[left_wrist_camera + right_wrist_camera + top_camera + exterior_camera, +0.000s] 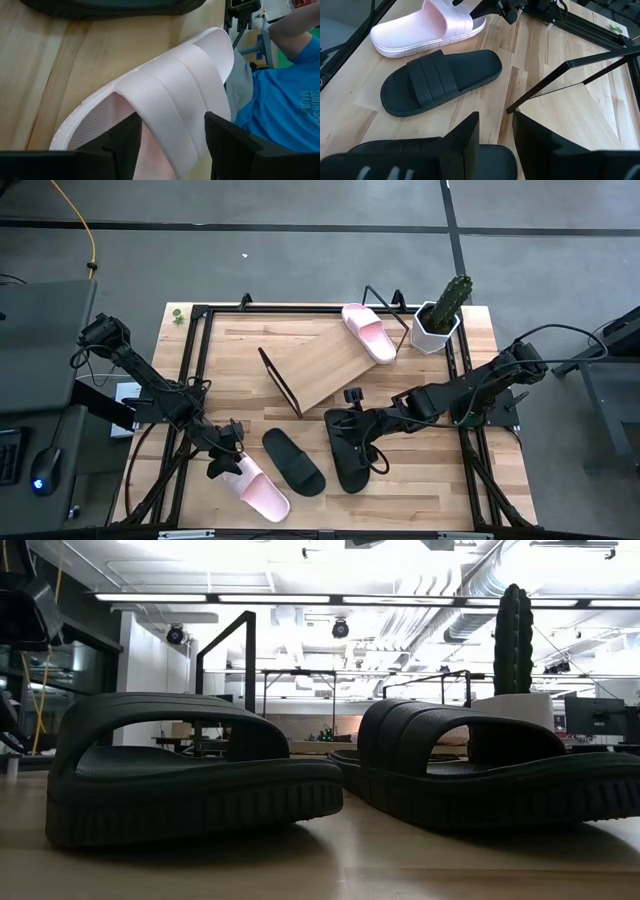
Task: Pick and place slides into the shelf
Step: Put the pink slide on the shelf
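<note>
One pink slide (369, 333) lies on the shelf (325, 365); both grippers spread.

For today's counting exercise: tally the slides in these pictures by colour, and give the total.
Pink slides: 2, one on the shelf, one at the left gripper
Black slides: 2, both on the table
Total: 4

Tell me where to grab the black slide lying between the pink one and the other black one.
Probably by the wide strap of the middle black slide, coming straight down from above. It lies flat, sole down, with the strap arching over the footbed, so one jaw could slip under while the other closes on top.
</note>
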